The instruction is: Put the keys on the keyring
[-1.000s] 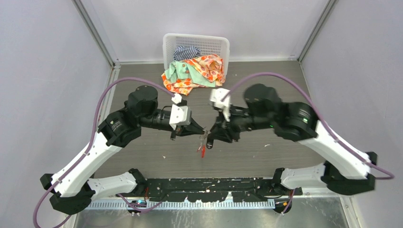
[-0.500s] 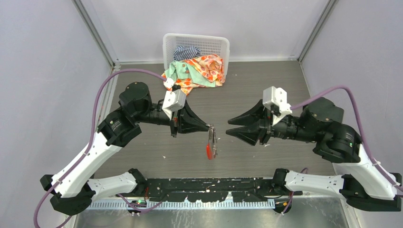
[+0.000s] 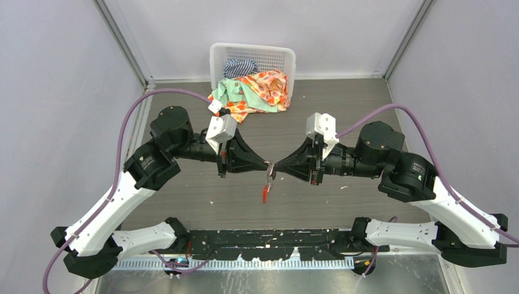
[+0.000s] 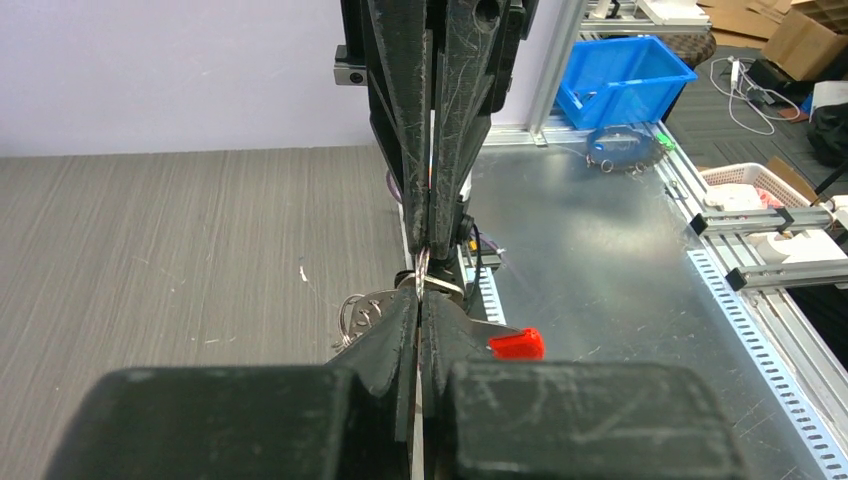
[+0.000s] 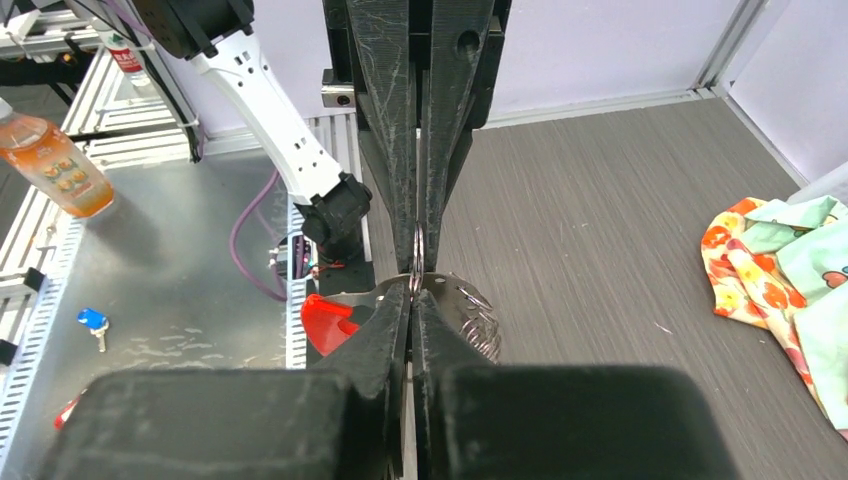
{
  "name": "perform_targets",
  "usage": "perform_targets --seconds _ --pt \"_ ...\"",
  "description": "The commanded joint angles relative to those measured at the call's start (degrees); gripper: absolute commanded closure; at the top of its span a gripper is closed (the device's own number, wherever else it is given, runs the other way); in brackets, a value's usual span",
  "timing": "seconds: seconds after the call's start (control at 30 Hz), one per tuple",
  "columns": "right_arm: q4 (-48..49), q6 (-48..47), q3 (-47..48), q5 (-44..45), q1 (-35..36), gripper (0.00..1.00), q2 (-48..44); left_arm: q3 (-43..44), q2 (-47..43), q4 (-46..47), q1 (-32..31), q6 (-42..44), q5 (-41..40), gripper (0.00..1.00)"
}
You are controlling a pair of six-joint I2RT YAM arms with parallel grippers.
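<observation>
Over the middle of the bench, the left claw (image 3: pixel 266 163) points rightward, its fingers pressed together on the grey ring of the keyring (image 3: pixel 268 177). The keyring sits between the two claws, held clear of the bench, with its silvery pieces fanned out and its red tag (image 3: pixel 264 196) dangling toward the near edge. The right claw (image 3: pixel 276 166) points leftward, tip to tip with the left, its fingers likewise clamped on the ring. At the far edge, a white basket (image 3: pixel 272 58) spills coloured cloths (image 3: pixel 254 92).

Hidden between meeting fingers (image 3: pixel 252 160): keyring (image 3: pixel 267 184) top; its detail too small.
</observation>
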Motion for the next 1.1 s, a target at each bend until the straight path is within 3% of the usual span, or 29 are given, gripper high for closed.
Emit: perform_targets --seconds 0.0,0.3,0.6,0.67,0.83,1.07 --pt "1.23 -0.11 1.70 -1.70 0.03 0.95 0.31 0.84 -1.70 4.37 0.20 -0.67 0.64 1.00" --pt "-4.60 -0.58 3.70 -3.57 0.02 0.99 2.90 0.99 -1.92 5.08 0.50 -0.67 0.15 1.00" --pt "-7.55 -1.83 4.80 -2.57 0.03 0.95 3.46 0.74 -2.36 5.56 0.97 -1.13 0.02 1.00" --pt "-8.75 -2.37 5.98 -2.01 -0.03 0.91 3.92 0.76 -2.36 5.83 0.99 -1.28 0.02 1.00" --pt "-10.36 -3.70 10.82 1.14 0.01 0.62 4.61 0.30 -2.58 5.84 1.16 -1.33 0.14 1.00" --pt "-4.79 -3.56 10.85 1.88 -0.02 0.54 4.99 -0.27 -2.98 5.56 1.41 -1.15 0.24 1.00"
